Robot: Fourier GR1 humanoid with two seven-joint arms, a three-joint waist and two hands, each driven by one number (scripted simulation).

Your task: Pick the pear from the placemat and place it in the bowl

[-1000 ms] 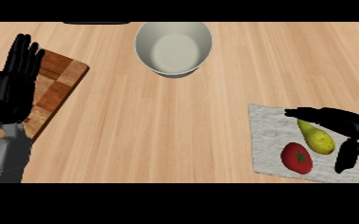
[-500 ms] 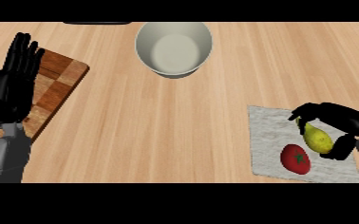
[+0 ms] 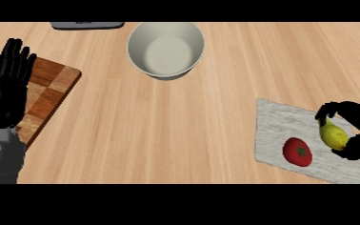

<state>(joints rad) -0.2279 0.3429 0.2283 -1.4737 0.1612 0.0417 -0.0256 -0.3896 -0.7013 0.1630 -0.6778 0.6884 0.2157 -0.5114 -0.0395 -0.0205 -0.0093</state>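
The yellow pear (image 3: 333, 134) lies on the grey placemat (image 3: 277, 124) at the lower right. My right hand (image 3: 349, 148) comes in from the right edge, its fingers and thumb curled round the pear. A red tomato (image 3: 297, 151) rests on the placemat just left of the pear. The white bowl (image 3: 166, 50) stands at the top centre, with nothing showing inside it. My left hand (image 3: 14, 83) rests open at the left edge, fingers up.
A wooden cutting board (image 3: 48, 93) lies at the left, partly under my left hand. A dark grey object (image 3: 87, 25) shows at the top edge left of the bowl. Bare wooden counter (image 3: 169, 124) spreads between bowl and placemat.
My right hand's fingers have curled in round the pear from a spread pose above it. The pear has shifted slightly. The left hand has stayed still.
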